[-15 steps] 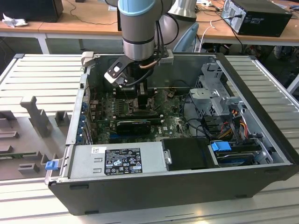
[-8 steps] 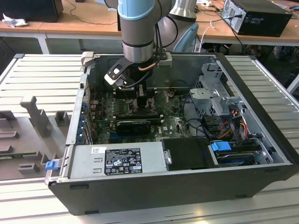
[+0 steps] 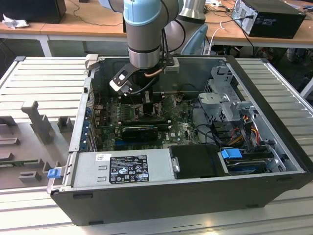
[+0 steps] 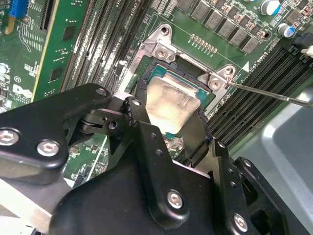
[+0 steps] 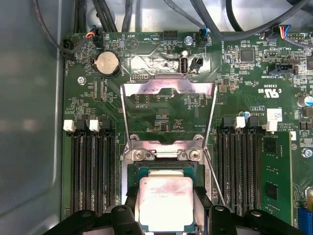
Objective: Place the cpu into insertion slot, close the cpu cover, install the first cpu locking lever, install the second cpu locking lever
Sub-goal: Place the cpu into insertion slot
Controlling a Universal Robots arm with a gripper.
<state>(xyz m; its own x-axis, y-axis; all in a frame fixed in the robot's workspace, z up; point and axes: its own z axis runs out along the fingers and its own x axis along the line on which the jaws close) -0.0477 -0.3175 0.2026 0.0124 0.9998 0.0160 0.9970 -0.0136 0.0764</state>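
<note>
Cpu [image 5: 165, 205] is right over the slot [image 5: 166, 169], square to it, pinched on two opposite edges by the fingers [image 5: 202, 200]. Gripper [image 5: 166, 196] is closed down to chip width and has nothing else in it. Neither wrist view lets me tell whether the chip is bottomed on the contacts or held just above them.

Near to far in the exterior view:
- Power supply [image 3: 127, 169] runs along the near wall of the case [image 3: 161, 200].
- Board [image 3: 183, 129] lies flat behind it.
- Arm [image 3: 144, 29] drops straight down into the far half of the case, wrist over the slot area.

Around the slot:
- Memory slots [image 5: 90, 166] flank it on both sides, untouched.
- Cover [image 5: 168, 88] is swung fully up on its hinge. Bare board shows through its window, and it is nowhere over the chip.
- One lever [image 4: 274, 94], a thin rod, runs off a slot corner. It looks unlatched and sprung free. I can't pick out the other lever with confidence.

Status, my read:
- Step one is partway. The chip is at the slot and aligned, but the fingers grip it, so it doesn't count as placed.
- Cover closing is not done.
- Neither lever is installed.
- Roughly a quarter of the job at best, with three steps fully open.
</note>
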